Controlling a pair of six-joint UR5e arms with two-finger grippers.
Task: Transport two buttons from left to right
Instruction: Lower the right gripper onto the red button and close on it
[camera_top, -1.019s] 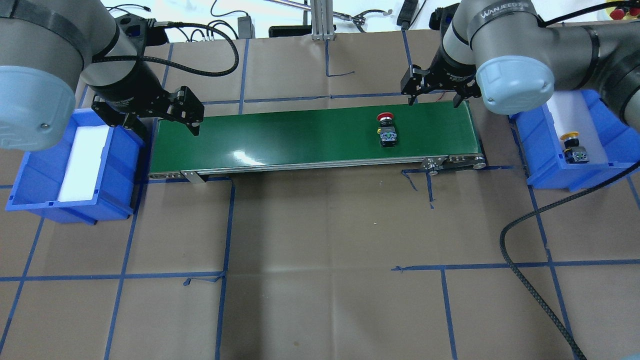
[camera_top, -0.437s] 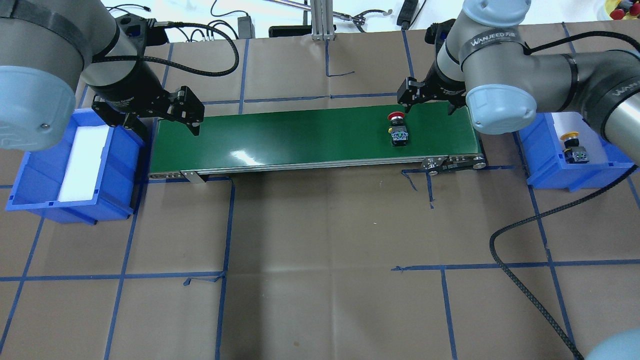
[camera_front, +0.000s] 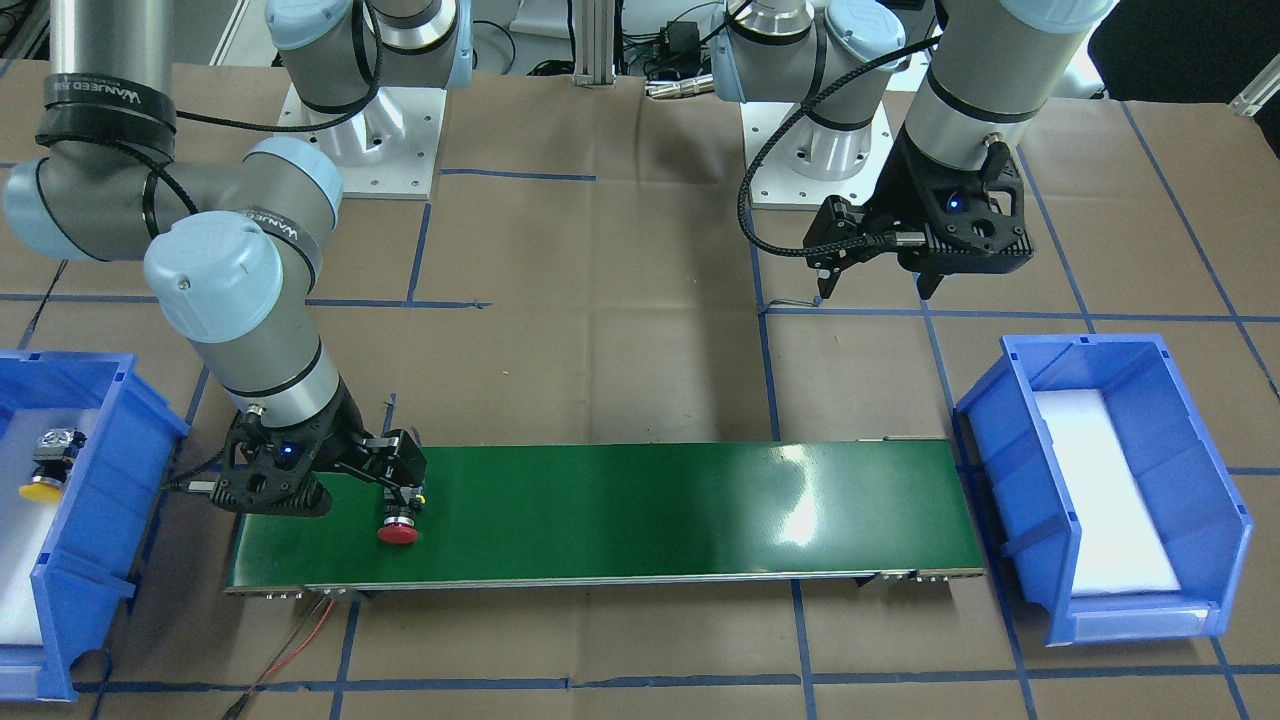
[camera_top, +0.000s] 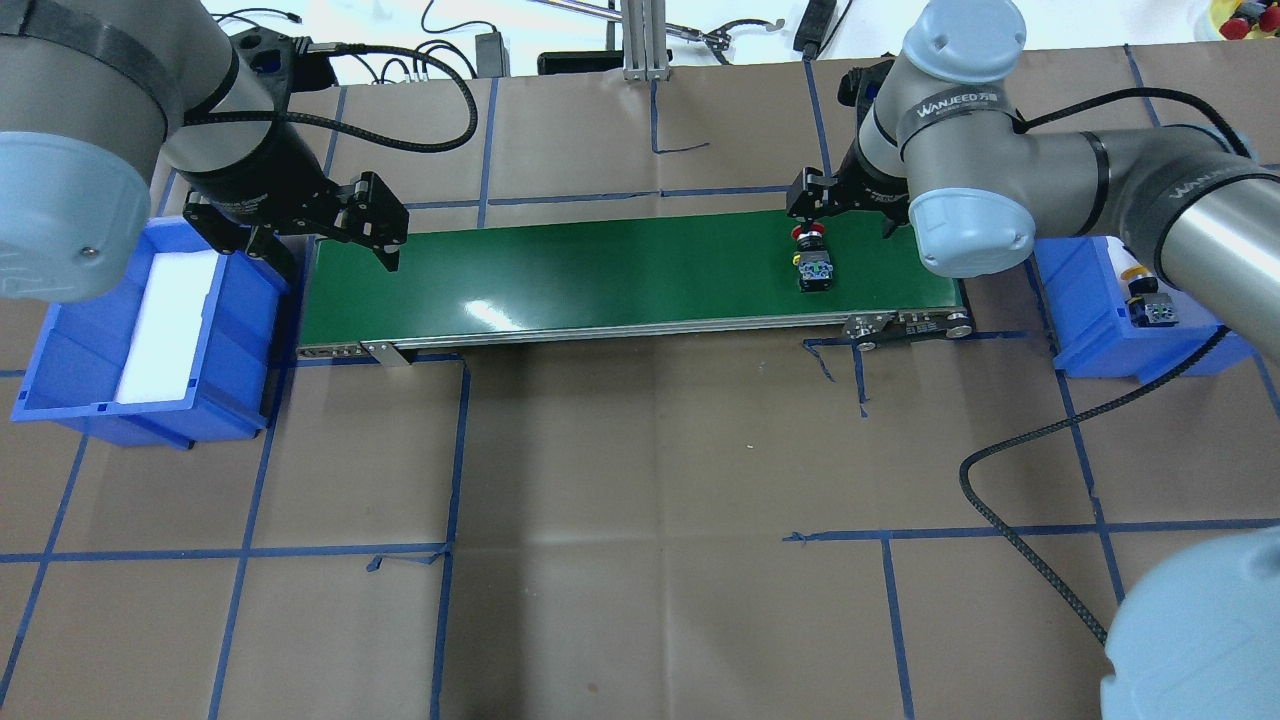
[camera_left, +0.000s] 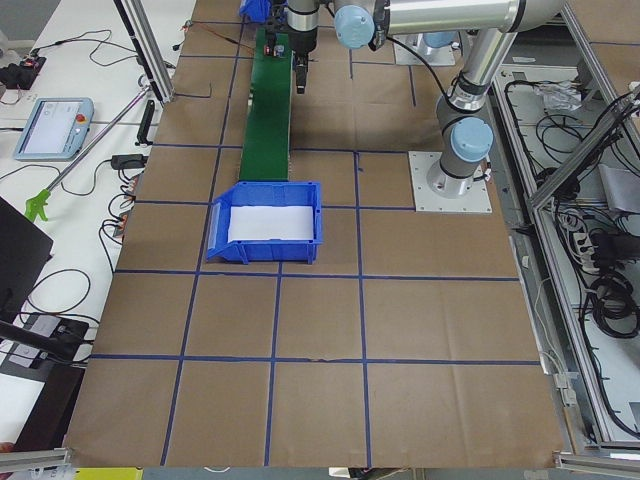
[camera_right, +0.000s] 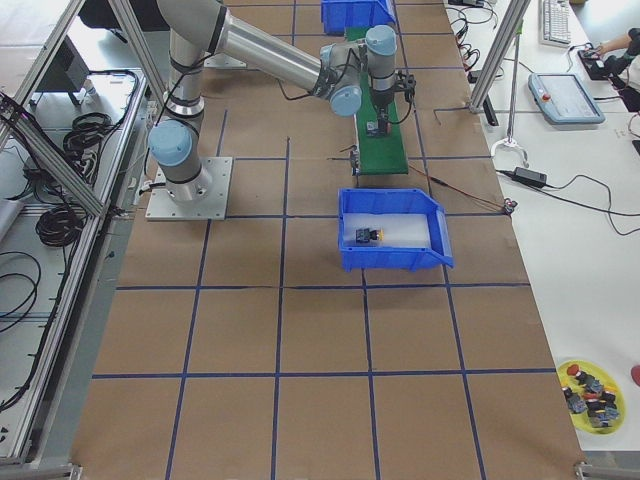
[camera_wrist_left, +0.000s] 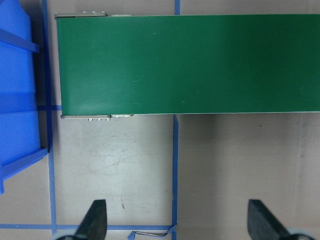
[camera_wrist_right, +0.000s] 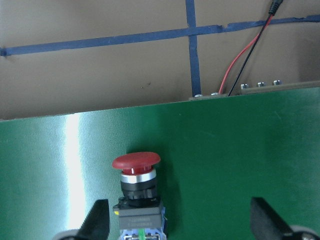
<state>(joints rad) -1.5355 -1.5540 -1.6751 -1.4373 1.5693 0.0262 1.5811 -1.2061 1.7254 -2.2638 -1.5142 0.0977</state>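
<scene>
The red button (camera_top: 812, 265) lies on its side near the right end of the green conveyor belt (camera_top: 600, 270); it also shows in the front view (camera_front: 398, 528) and the right wrist view (camera_wrist_right: 136, 175). My right gripper (camera_top: 845, 215) is open and hovers over it. In the right wrist view the right gripper (camera_wrist_right: 180, 220) has the button between its fingers, close to the left one and untouched. The yellow button (camera_top: 1155, 310) lies in the right blue bin (camera_top: 1100, 340). My left gripper (camera_top: 325, 245) is open and empty high over the table beside the belt.
The left blue bin (camera_top: 230, 330) holds only a white foam pad. A black cable (camera_top: 1010, 520) loops over the brown table at the right front. Red and black wires (camera_wrist_right: 245, 55) run off the belt's right end.
The red button has ridden the belt to the right. My right arm has swung left and down, so its open gripper is over the button. The left arm has not moved.
</scene>
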